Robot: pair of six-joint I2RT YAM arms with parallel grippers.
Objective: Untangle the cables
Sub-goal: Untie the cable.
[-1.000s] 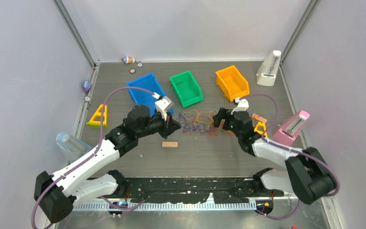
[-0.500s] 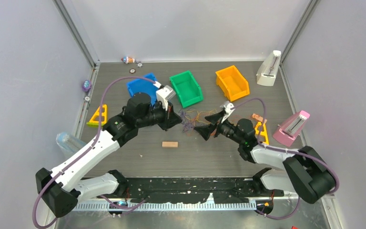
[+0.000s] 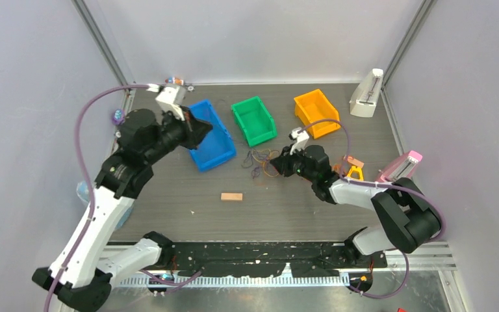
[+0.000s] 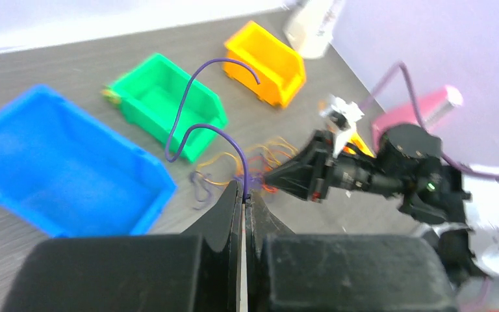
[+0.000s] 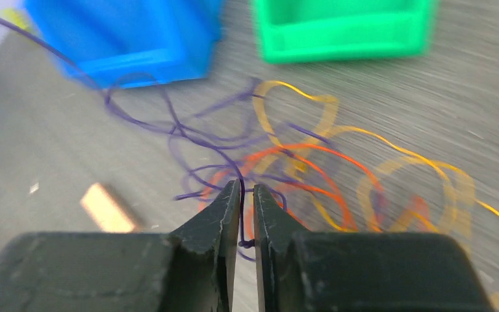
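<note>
Cables (image 3: 263, 162), meaning the thin bendy wire strands in orange, yellow, reddish and purple, sit as a loose flat tangle on the grey desk (image 3: 286, 208). They're right at the fingertips of the right hand (image 3: 279, 166) and well off to the right of the left hand (image 3: 206, 129). The top camera doesn't give much more than that. It shows the right hand nosed into the edge of the pile and the left hand over the blue plastic bin (image 3: 216, 140), with no wire visible in either one.

The wrist cams fill in the rest. On the left one, the left hand is clenched tight on a single purple strand (image 4: 244, 172). It pokes up out of the fingertips and curls through the air ahead in two big arcs, with the green plastic bin (image 4: 162, 97) behind them.

The right wrist cam is blurry. The fingers (image 5: 224, 214) are pinched nearly together with a purple bit of the tangle running down the thin slit between them, but it's not gripping that wire yet. Can't tell if it's the same strand the left hand has. The other loops spread out just ahead of the tips, and a small wooden block (image 5: 107, 208) lies off to that hand's left.
</note>
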